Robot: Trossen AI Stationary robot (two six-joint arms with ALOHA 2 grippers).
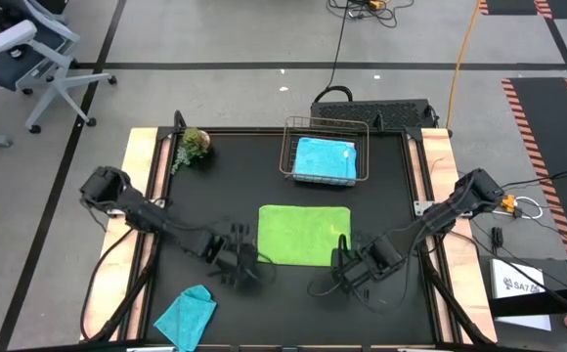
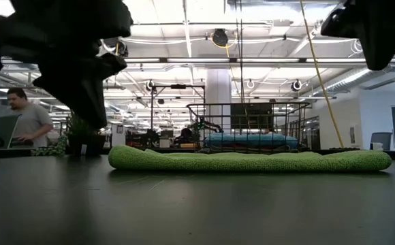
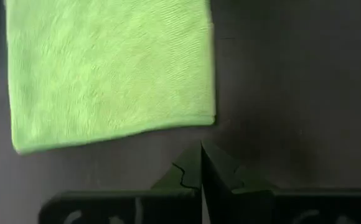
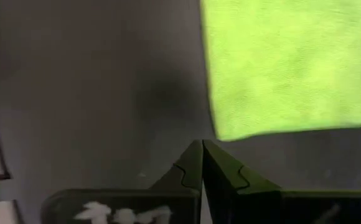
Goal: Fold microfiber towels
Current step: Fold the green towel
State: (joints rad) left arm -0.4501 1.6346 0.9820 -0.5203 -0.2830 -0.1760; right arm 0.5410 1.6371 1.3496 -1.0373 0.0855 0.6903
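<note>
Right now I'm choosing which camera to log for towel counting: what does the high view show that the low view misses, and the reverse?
Only the high view shows the teal towel at the table's near-left corner, and both shut hands, left hand and right hand, beside the lime green towel.

Only the low view shows a person in the room behind.

Both show the lime green towel, the sky blue towel in the wire basket, and the small plant.
</note>
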